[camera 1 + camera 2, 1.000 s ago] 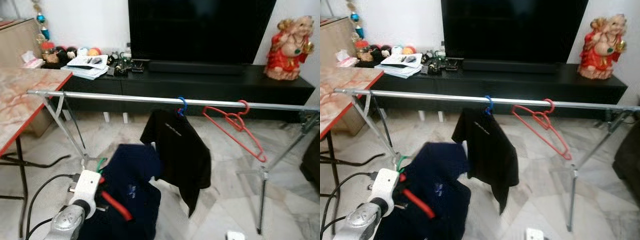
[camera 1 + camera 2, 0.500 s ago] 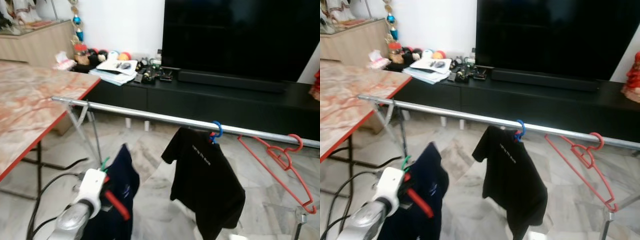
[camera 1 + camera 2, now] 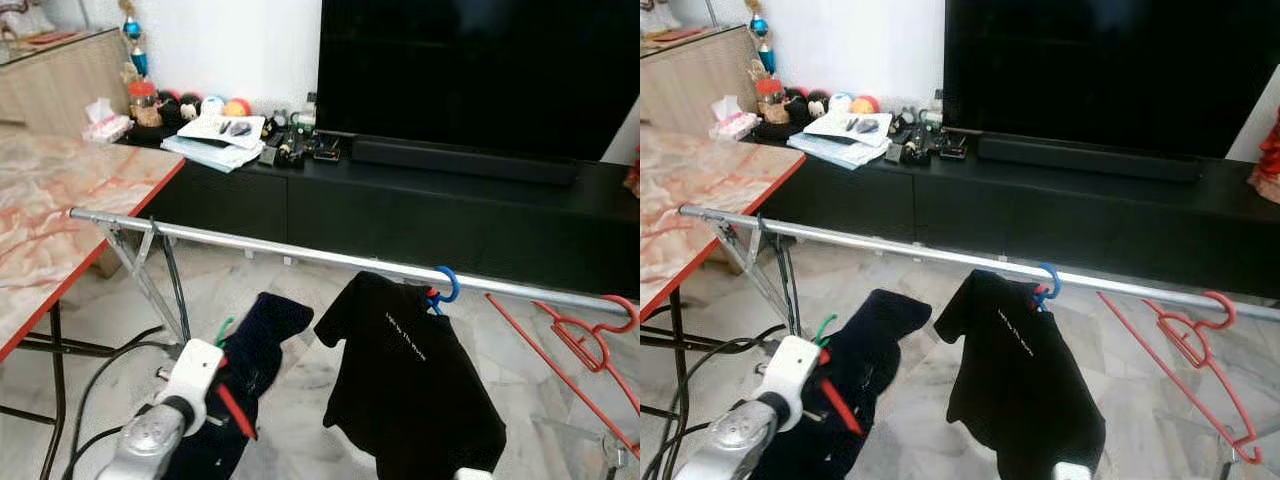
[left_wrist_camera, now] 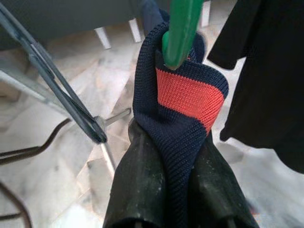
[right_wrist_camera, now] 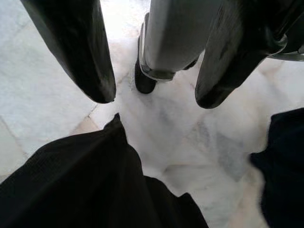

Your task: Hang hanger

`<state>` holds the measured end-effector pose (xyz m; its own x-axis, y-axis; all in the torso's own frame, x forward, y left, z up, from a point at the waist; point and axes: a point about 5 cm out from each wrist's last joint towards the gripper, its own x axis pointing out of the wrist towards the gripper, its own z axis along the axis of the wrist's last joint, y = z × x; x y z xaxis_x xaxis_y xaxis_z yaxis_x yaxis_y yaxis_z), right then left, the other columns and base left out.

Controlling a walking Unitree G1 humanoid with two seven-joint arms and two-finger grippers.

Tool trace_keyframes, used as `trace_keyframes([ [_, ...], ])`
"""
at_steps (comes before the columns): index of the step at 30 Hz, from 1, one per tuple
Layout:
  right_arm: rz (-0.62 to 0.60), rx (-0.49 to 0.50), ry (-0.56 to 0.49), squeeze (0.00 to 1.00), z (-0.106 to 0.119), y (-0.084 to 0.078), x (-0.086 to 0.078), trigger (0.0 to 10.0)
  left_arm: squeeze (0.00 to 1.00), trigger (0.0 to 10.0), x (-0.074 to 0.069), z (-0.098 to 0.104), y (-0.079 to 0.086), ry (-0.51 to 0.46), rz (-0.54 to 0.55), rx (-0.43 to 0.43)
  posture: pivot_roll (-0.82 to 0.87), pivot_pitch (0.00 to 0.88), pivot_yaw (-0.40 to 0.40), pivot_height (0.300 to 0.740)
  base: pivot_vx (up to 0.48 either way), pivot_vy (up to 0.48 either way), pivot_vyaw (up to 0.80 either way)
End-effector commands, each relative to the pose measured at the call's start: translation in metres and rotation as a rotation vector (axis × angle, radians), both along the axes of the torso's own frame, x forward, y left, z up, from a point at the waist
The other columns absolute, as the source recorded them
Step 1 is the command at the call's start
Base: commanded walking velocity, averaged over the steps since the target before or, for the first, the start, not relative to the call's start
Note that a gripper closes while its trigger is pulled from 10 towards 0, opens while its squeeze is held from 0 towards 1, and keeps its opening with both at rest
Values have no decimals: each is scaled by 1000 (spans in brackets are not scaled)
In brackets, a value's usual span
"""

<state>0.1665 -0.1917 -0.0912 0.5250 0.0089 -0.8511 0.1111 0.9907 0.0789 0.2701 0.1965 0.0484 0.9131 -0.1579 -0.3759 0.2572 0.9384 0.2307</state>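
A: Why is the navy shirt [image 3: 245, 345] held low, under the rail [image 3: 300, 252]?

B: It is likely being brought up to be hung. A green hanger [image 4: 180, 28] is inside its collar, and the collar is clamped by the left gripper [image 4: 173, 137], with the jaws shut tight on the cloth just under the hook. The hook is not over the rail yet, so the job looks not done.

A: What is hung on the rail now?

B: A black shirt [image 3: 410, 375] is hung from it on a blue hanger [image 3: 443, 288]. A red hanger [image 3: 580, 345] with nothing on it is hooked further along, away from the navy shirt. A bare part of the rail is left between its near end and the black shirt, so that spot could be used.

A: And the right gripper [image 5: 154, 95]?

B: It is held low over the floor [image 5: 42, 109], beside the black shirt and a leg of the rail's stand. Its jaws are apart and nothing is held.

A: What is around the rail?

B: A pale marble floor is under it. A big TV [image 3: 480, 75] on a long black cabinet [image 3: 420, 215] is behind it. A table [image 3: 60, 210] with a red edge is beside its near end.
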Motion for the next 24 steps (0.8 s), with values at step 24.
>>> trace_keyframes([
  [24,14,-27,33,0,-1,-11,-6,10000,0,10000,8,4,8,-28,51,73,-11,17,-15,740,0,-250,0],
])
